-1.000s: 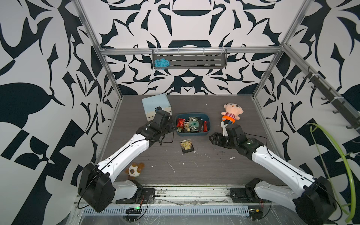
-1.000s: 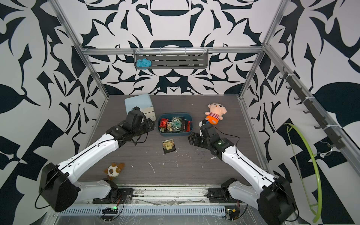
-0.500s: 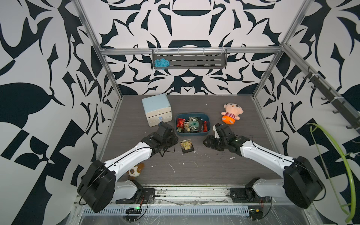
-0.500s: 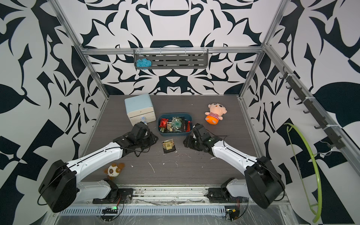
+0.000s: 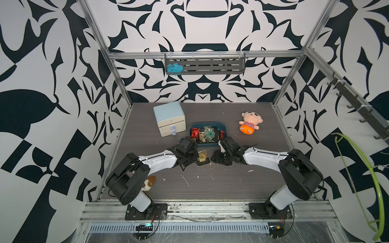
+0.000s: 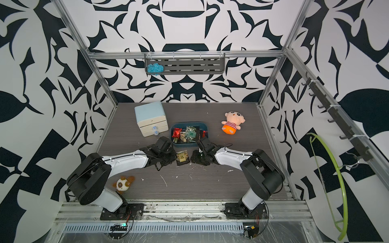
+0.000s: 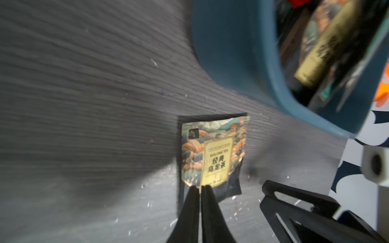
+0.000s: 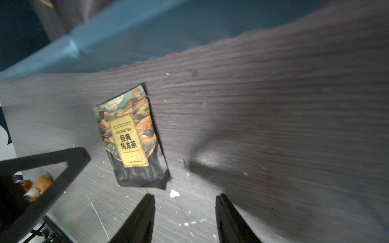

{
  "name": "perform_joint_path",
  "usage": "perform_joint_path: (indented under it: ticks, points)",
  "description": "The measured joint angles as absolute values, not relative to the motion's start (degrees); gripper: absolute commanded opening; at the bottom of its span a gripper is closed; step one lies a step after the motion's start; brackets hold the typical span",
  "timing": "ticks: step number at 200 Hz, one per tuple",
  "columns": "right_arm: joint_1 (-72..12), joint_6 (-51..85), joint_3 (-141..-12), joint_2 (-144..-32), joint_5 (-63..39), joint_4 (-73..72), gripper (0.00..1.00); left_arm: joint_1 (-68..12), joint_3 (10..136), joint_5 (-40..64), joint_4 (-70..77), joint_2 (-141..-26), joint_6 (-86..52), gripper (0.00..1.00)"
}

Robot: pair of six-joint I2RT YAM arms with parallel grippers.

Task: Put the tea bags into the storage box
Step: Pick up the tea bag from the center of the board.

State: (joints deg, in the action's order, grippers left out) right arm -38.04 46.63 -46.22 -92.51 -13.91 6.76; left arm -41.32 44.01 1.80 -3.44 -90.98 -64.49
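Observation:
One tea bag (image 5: 203,156) (image 6: 182,156), with an orange, green and beige label, lies flat on the table just in front of the storage box (image 5: 225,129) (image 6: 207,128). Several more tea bags (image 5: 207,133) fill the teal box. My left gripper (image 7: 200,187) (image 5: 194,156) is shut, its tips touching the near edge of the loose tea bag (image 7: 212,153); nothing shows between its fingers. From the opposite side, my right gripper (image 8: 185,197) (image 5: 216,157) stands open just short of the tea bag's (image 8: 128,136) black end. The box wall (image 7: 231,52) (image 8: 147,37) rises close behind.
A pale blue two-drawer cabinet (image 5: 169,117) stands left of the box. An orange-shorts doll (image 5: 250,123) lies at the back right, and a small plush (image 5: 148,183) sits by the left arm's base. White crumbs (image 5: 185,179) dot the table's front.
Both arms came down and inward to the loose tea bag from either side. The left gripper closed fully; the right gripper's fingers narrowed somewhat.

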Motion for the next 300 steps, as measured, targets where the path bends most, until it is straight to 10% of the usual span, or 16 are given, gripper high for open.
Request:
perform_joint_path:
  ticks: [168,300]
  points:
    - [-38.79,44.86,-51.07,-98.61,-14.61,5.32,0.43,-42.87,45.65,2.81,1.23,-96.99,-66.11,0.07]
    - [-41.52,44.18,-52.53,-99.94,-14.35,5.41,0.00,-44.88,42.61,2.72,1.67,-93.06,-65.36,0.08]
